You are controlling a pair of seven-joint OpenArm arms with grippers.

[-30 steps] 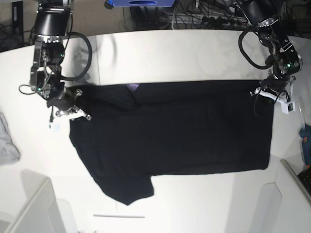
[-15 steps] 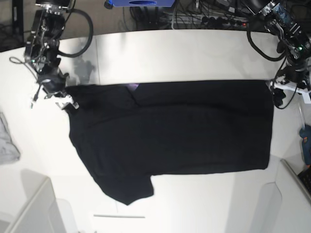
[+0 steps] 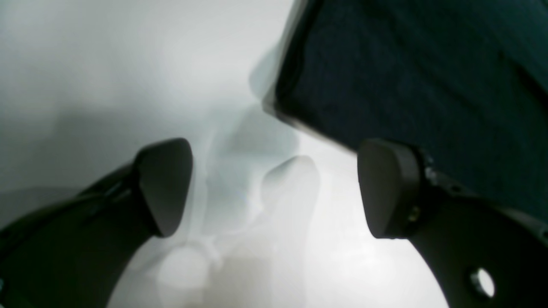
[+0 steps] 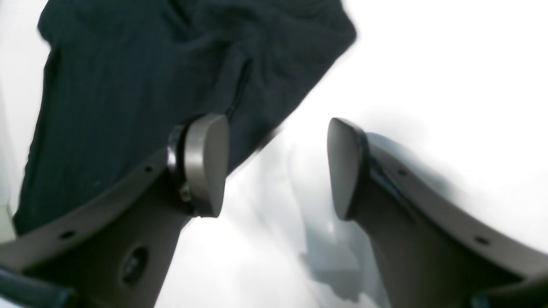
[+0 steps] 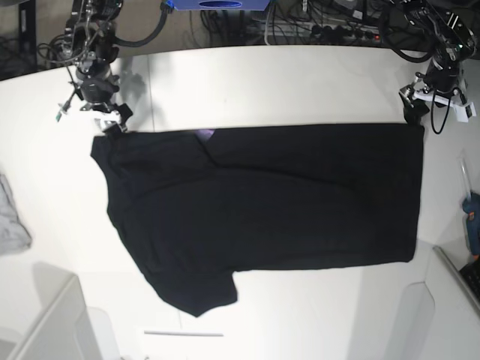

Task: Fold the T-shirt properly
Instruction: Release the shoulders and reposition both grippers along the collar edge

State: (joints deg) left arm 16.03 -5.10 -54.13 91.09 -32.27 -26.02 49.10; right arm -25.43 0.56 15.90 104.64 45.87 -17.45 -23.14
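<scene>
The black T-shirt (image 5: 285, 195) lies flat on the white table (image 5: 285, 82), with a purple patch (image 5: 204, 134) showing at its far edge. My left gripper (image 5: 417, 112) hangs at the shirt's far right corner. In the left wrist view the left gripper (image 3: 274, 192) is open and empty, and the shirt corner (image 3: 406, 64) lies just beyond its fingertips. My right gripper (image 5: 112, 120) is at the shirt's far left sleeve corner. In the right wrist view the right gripper (image 4: 276, 167) is open and empty, with the shirt cloth (image 4: 150, 64) behind its left finger.
A small grey cloth (image 5: 9, 217) lies at the table's left edge. A blue object (image 5: 472, 214) sits at the right edge. White bins stand at the front left (image 5: 45, 322) and front right (image 5: 450, 300). A thin white stick (image 5: 184, 334) lies near the front edge.
Both grippers moved toward the far side of the table. The shirt's far left sleeve corner has spread outward, and both grippers now stand off the cloth.
</scene>
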